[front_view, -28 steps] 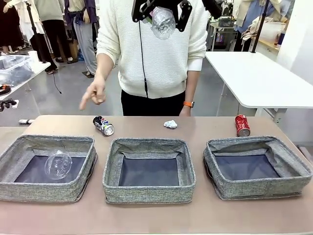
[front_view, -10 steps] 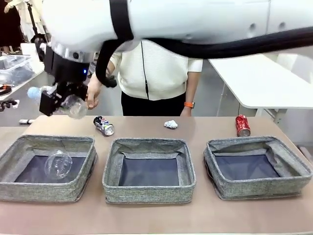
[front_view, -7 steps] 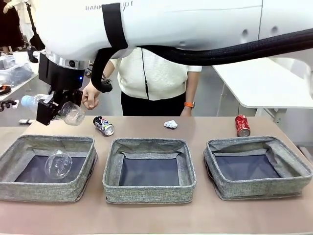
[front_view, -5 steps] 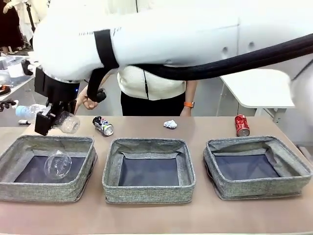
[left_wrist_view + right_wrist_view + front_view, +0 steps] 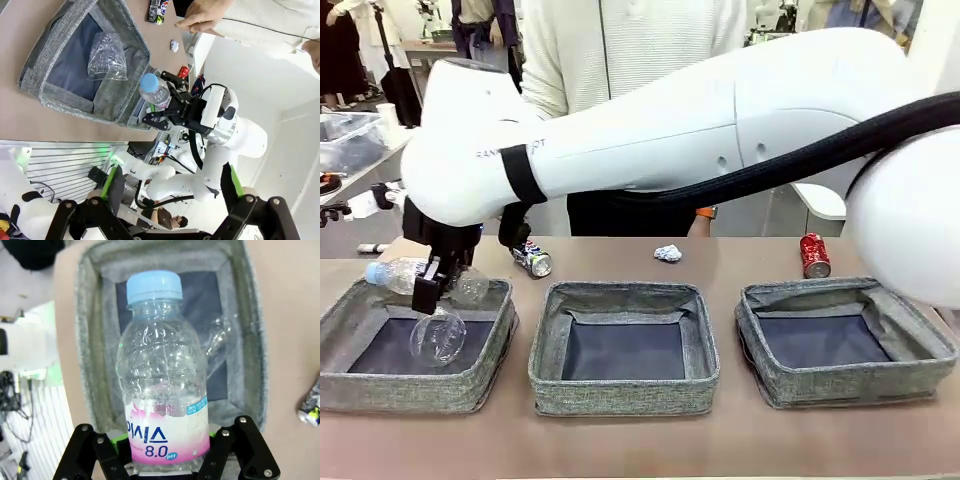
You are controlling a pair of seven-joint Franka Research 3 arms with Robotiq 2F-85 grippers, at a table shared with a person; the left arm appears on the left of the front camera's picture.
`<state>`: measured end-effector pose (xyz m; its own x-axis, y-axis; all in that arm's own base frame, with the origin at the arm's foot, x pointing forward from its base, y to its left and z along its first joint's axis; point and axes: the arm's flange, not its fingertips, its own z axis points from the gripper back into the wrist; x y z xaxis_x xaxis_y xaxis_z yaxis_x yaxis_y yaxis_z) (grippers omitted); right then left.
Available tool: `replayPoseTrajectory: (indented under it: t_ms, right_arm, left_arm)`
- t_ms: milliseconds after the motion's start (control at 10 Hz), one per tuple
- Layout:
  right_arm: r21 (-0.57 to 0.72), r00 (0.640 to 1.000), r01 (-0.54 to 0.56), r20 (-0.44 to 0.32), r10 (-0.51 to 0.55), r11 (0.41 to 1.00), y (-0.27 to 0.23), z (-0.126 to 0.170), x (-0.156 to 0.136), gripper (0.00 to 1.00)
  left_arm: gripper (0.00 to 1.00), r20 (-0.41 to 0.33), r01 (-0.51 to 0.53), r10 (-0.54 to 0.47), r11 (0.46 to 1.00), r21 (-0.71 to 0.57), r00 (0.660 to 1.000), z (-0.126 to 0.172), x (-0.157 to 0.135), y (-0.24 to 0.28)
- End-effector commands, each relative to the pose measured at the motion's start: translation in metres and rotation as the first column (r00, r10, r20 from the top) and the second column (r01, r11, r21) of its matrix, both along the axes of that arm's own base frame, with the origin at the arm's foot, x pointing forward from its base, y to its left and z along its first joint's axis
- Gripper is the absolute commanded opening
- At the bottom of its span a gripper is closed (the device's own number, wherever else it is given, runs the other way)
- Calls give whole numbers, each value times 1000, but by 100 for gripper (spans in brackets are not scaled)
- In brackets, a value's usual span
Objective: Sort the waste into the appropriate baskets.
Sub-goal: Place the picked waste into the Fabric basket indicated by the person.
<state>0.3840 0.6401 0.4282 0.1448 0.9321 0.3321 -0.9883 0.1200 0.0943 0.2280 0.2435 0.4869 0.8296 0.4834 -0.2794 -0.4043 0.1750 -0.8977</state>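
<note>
Right gripper (image 5: pixel 428 288) hangs over the far rim of the left basket (image 5: pixel 410 392), the bin just left of the middle basket (image 5: pixel 620 395). The blue-capped water bottle (image 5: pixel 392 272) lies sideways between its fingers, cap pointing away from the middle basket. Whether the pads press on it or stand loose beside it I cannot tell. Left gripper (image 5: pixel 167 205) has its fingers spread wide with nothing between them.

Inside the left basket, under the bottle, a crumpled clear plastic cup (image 5: pixel 438 337) lies on the dark bottom. Just beyond the middle basket's far left corner a dark blue-white printed can (image 5: pixel 532 258) lies on the brown table (image 5: pixel 640 440). Behind its far rim, a little right of centre, sits a small white paper wad (image 5: pixel 668 253). Just right of the middle basket stands the right basket (image 5: pixel 840 388), and a red can (image 5: pixel 814 256) rests on the table behind that bin's far rim.

Above the middle basket the right arm's white link (image 5: pixel 670 130) crosses the front view and hides much of the person (image 5: pixel 620 50) in a white sweater at the far side.

Count: three baskets, two cans, one bottle, one cup, one wad.
</note>
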Motion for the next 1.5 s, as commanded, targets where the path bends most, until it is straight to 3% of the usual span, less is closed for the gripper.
replayPoseTrajectory:
  t_ms: [0, 100, 200, 400, 500, 700, 1400]
  right_arm:
    - [9, 1000, -18, 8, 18, 1000, 3, 11, 3, 51]
    - [14, 1000, -21, 3, 21, 1000, 3, 10, 3, 56]
    - [24, 1000, -21, 0, 21, 999, 3, 10, 4, 100]
    - [75, 999, -24, -35, 27, 997, 2, 11, 6, 100]
    - [96, 999, -16, -41, 20, 995, 1, 12, 8, 80]
    - [130, 998, 3, -55, 4, 991, -1, 12, 10, 100]
    - [191, 992, 82, -111, -61, 978, -12, 16, 15, 100]
  left_arm:
    - [100, 7, -4, 4, 1000, 9, 1000, 2, 0, 1]
    - [100, 7, -4, 4, 1000, 9, 1000, 2, 0, 1]
    - [100, 7, -4, 4, 1000, 9, 1000, 2, 0, 1]
    - [100, 7, -4, 4, 1000, 9, 1000, 2, 0, 1]
    - [100, 7, -4, 4, 1000, 9, 1000, 2, 0, 1]
    - [100, 7, -4, 4, 1000, 9, 1000, 2, 0, 1]
    - [100, 7, -4, 4, 1000, 9, 1000, 2, 0, 1]
